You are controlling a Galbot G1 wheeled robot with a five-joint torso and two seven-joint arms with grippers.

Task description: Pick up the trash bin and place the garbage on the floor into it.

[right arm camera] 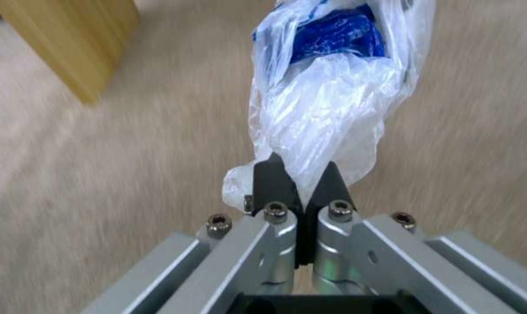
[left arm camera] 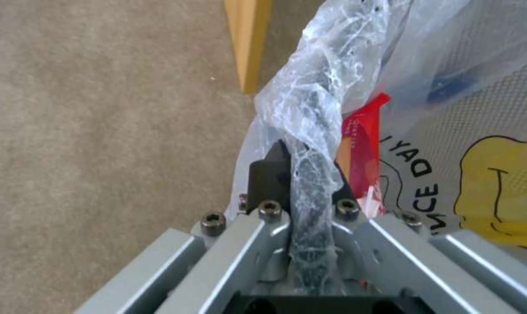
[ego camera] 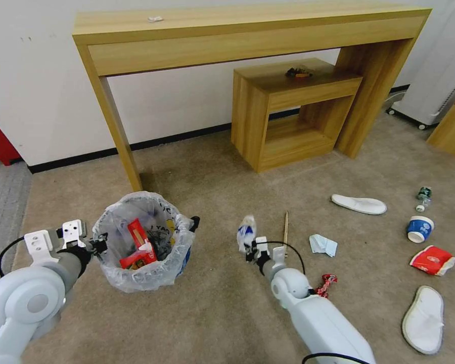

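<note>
The trash bin [ego camera: 151, 275], lined with a crinkled white bag, is beside the table leg with red wrappers inside. My left gripper [ego camera: 100, 244] is shut on its rim [left arm camera: 316, 100], and the fingers [left arm camera: 269, 174] pinch the bag-covered edge. My right gripper [ego camera: 248, 248] is shut on a clear plastic wrapper with blue inside [right arm camera: 327, 100], held above the floor [ego camera: 227, 313] to the right of the bin. On the carpet lie a stick [ego camera: 286, 227], a tissue [ego camera: 322, 244], a red wrapper [ego camera: 327, 284], two white slippers [ego camera: 359, 204] [ego camera: 423, 318], a blue cup [ego camera: 419, 228], a red cup [ego camera: 432, 260] and a small bottle [ego camera: 423, 197].
A tall wooden console table [ego camera: 237, 30] stands against the wall, with a low wooden shelf unit [ego camera: 288, 111] under it. A white appliance on wheels [ego camera: 435, 86] is at the far right. Grey ribbed carpet [ego camera: 2, 202] borders the left.
</note>
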